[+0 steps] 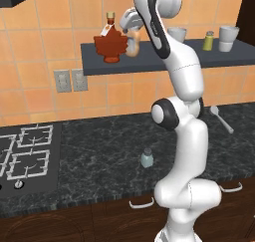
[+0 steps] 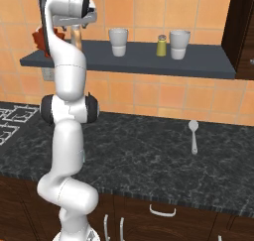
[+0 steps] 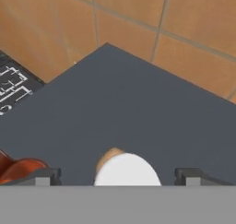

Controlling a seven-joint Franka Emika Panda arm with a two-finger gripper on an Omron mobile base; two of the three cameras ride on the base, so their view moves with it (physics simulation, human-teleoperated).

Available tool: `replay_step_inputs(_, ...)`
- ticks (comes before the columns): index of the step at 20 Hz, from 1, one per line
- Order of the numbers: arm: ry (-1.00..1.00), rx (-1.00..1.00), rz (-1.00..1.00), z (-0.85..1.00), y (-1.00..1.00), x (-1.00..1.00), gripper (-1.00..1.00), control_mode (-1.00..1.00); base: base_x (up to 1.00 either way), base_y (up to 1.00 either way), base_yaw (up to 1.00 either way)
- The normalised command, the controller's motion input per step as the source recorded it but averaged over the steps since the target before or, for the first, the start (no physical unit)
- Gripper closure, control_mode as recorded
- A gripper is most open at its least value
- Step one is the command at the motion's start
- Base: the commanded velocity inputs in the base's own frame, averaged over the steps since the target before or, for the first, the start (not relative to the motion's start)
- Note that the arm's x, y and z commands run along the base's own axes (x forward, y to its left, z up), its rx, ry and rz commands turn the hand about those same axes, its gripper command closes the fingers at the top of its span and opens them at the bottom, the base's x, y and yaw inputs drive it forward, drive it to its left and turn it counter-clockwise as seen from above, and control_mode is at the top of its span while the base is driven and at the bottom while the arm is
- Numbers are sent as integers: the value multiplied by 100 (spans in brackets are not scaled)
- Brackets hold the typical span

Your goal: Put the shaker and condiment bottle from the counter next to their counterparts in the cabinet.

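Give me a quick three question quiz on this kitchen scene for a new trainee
1. True or false: the gripper stands open above the condiment bottle on the cabinet.
2. Where is the pale shaker? A) on the counter B) in the gripper C) on the cabinet
3. Fill in: the yellow-green shaker stands between two white ____.

Key: 1 true; 2 A; 3 cups.
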Motion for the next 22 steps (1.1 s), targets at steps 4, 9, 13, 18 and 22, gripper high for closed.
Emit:
replay_step_inputs(4, 0, 0, 0, 29, 0, 0, -100, -100, 0, 0, 0)
replay_step_inputs(9, 0, 0, 0, 28, 0, 0, -100, -100, 0, 0, 0)
replay_step_inputs(13, 0, 0, 0, 29, 0, 0, -100, -100, 0, 0, 0)
replay_step_inputs(18, 0, 0, 0, 34, 0, 0, -100, -100, 0, 0, 0)
replay_step_inputs(22, 0, 3, 0, 44, -7, -3, -100, -100, 0, 0, 0)
